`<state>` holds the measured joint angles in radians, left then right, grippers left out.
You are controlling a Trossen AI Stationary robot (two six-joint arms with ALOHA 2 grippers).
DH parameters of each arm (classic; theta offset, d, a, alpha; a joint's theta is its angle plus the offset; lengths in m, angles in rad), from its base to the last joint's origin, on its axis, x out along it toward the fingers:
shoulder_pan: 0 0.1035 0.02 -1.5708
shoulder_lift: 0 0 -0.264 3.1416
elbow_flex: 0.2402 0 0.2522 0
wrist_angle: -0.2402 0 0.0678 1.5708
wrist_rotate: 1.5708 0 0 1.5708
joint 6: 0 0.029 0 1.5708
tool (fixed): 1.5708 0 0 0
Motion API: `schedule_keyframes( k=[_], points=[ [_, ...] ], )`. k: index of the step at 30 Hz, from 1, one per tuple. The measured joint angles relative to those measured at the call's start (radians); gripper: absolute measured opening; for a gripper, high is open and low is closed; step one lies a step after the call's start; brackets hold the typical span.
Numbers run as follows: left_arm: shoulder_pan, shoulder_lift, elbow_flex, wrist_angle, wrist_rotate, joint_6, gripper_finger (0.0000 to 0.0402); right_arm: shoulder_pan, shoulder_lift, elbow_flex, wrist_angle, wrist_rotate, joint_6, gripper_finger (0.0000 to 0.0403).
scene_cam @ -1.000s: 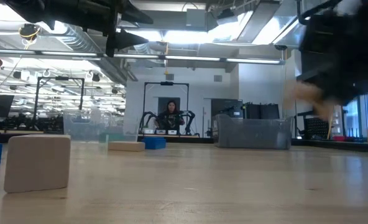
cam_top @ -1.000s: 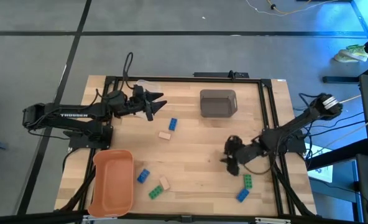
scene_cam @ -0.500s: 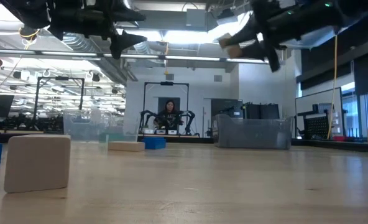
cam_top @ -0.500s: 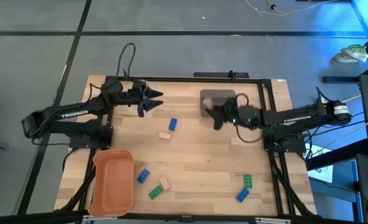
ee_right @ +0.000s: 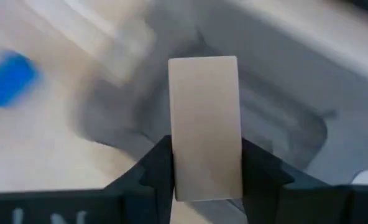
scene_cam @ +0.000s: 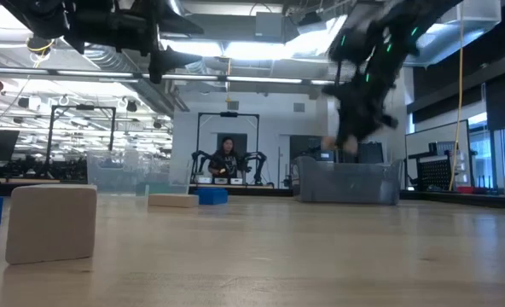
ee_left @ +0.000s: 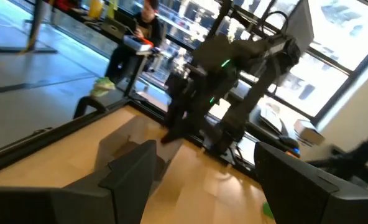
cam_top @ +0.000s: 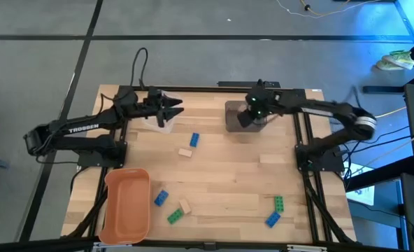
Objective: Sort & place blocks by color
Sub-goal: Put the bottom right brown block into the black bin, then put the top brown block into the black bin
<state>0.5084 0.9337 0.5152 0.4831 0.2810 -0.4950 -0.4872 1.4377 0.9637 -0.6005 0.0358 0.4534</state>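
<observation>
High view: the right gripper (cam_top: 247, 117) hangs over the grey bin (cam_top: 236, 123) at upper centre, its fingers clamped on a tan block (ee_right: 204, 127), which the right wrist view shows right above the bin's inside. The left gripper (cam_top: 170, 110) hovers at upper left, fingers spread, holding nothing. Loose blocks: blue (cam_top: 194, 140) and tan (cam_top: 186, 152) mid-table, green (cam_top: 279, 204) at lower right.
</observation>
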Motion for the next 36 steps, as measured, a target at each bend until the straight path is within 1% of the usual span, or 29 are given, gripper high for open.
schedule_keyframes(
  k=[5, 9, 11, 13, 15, 19, 22, 25, 29, 30, 32, 34, 36],
  points=[
    [-0.028, 0.000, 0.000, 0.000, -0.087, 0.000, 0.0263, -0.094, 0.160, -0.014, 0.029, -0.012, -0.067, 0.0131],
    [-0.045, 0.000, 0.000, 0.000, -0.140, 0.000, 0.0263, -0.130, 0.229, -0.014, 0.126, -0.012, -0.062, 0.0131],
    [-0.054, 0.000, 0.000, 0.000, -0.164, 0.000, 0.0263, -0.135, 0.246, -0.014, 0.147, -0.014, -0.063, 0.0131],
    [-0.062, 0.000, 0.000, 0.000, -0.184, 0.000, 0.0263, -0.136, 0.248, -0.014, 0.153, -0.014, -0.064, 0.0157],
    [-0.067, 0.000, 0.000, 0.000, -0.194, 0.000, 0.0263, -0.136, 0.247, -0.014, 0.156, -0.013, -0.070, 0.0202],
    [-0.066, 0.000, 0.000, 0.000, -0.196, 0.000, 0.0263, -0.136, 0.221, -0.012, 0.150, -0.016, -0.071, 0.0288],
    [-0.067, 0.000, 0.000, 0.000, -0.195, 0.000, 0.0263, -0.137, 0.182, -0.011, 0.136, -0.045, -0.090, 0.0328],
    [-0.066, 0.000, 0.000, 0.000, -0.176, -0.024, 0.0263, -0.137, 0.104, -0.011, 0.118, -0.093, -0.095, 0.0343],
    [-0.067, 0.000, 0.000, -0.010, -0.107, -0.049, 0.0263, -0.120, -0.032, -0.011, 0.114, -0.172, -0.110, 0.0341],
    [-0.069, 0.000, 0.007, -0.045, -0.087, -0.051, 0.0263, -0.109, -0.065, -0.011, 0.116, -0.182, -0.114, 0.0338],
    [-0.082, 0.011, 0.055, -0.211, -0.065, -0.029, 0.0263, -0.079, -0.126, -0.011, 0.123, -0.191, -0.118, 0.0335],
    [-0.113, 0.044, 0.128, -0.429, -0.061, 0.050, 0.0263, -0.048, -0.175, -0.011, 0.134, -0.191, -0.118, 0.0332],
    [-0.160, 0.093, 0.204, -0.647, -0.072, 0.172, 0.0263, -0.021, -0.217, -0.011, 0.152, -0.190, -0.117, 0.0331]
  ],
)
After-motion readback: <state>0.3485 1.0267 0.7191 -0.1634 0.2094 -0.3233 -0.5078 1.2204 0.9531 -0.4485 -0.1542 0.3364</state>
